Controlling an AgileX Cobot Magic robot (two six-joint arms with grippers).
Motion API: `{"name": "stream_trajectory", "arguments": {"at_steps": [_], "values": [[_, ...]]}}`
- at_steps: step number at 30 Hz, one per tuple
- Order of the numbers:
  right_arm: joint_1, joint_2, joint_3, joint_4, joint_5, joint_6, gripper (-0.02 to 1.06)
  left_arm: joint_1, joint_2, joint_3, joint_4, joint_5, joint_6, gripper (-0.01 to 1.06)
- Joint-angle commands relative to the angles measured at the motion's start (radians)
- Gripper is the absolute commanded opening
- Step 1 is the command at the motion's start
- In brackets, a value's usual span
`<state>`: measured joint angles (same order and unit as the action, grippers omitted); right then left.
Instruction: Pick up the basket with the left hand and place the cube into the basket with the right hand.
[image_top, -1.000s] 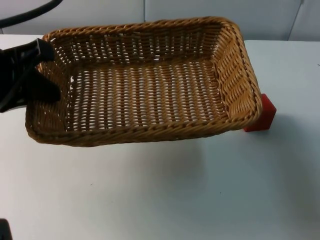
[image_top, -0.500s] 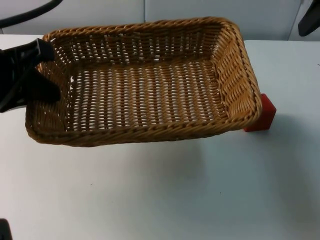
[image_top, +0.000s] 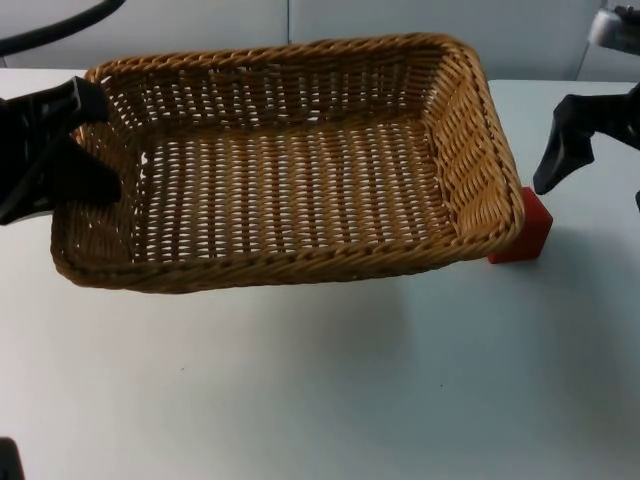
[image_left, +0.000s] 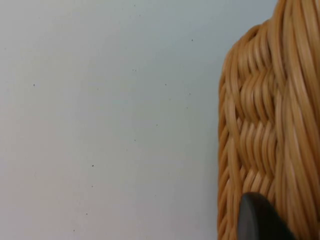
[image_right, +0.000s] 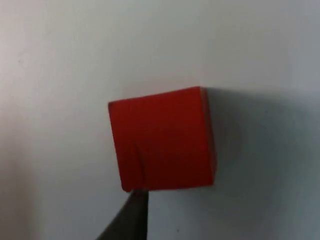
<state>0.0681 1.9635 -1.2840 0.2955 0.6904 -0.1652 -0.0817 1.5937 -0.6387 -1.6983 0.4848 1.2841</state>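
The left gripper (image_top: 88, 135) is clamped on the left end wall of the basket (image_top: 290, 170), one finger inside and one outside. This end grip holds the basket above the table (image_top: 320, 400), with the open side up so that it can receive a load. The left arm reaches in from the left of the basket. In the left wrist view, the woven wall (image_left: 265, 130) runs directly beside a black fingertip (image_left: 257, 220).

The basket holds nothing. Its right end hangs over the cube (image_top: 525, 228) and hides part of it. The red cube rests on the table, under and just beyond the basket's right rim.

The right gripper (image_top: 600, 150) hangs to the right of the basket, above and beside the cube. One finger (image_top: 562, 150) points down toward the cube. The other finger is cut off at the frame edge, so finger spacing cannot be determined. In the right wrist view, the cube (image_right: 162, 140) sits almost directly ahead, with a fingertip (image_right: 131, 217) at its near edge. Judged step: approach to the cube before pickup.
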Motion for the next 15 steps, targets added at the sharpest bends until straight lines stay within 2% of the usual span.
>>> {"name": "stream_trajectory", "arguments": {"at_steps": [1, 4, 8, 15], "values": [[0.003, 0.001, -0.025, 0.000, -0.023, -0.010, 0.97, -0.002, -0.014, 0.000, -0.017, 0.038, -0.010, 0.00], [0.003, 0.001, -0.060, 0.046, -0.017, -0.010, 0.94, -0.002, -0.014, 0.000, -0.017, 0.038, -0.010, 0.00], [0.013, 0.005, -0.157, 0.173, 0.029, -0.087, 0.93, -0.002, -0.014, 0.000, -0.017, 0.038, -0.010, 0.00], [0.058, 0.023, -0.197, 0.173, 0.046, -0.088, 0.93, -0.002, -0.014, 0.000, -0.017, 0.038, -0.010, 0.00]]}}
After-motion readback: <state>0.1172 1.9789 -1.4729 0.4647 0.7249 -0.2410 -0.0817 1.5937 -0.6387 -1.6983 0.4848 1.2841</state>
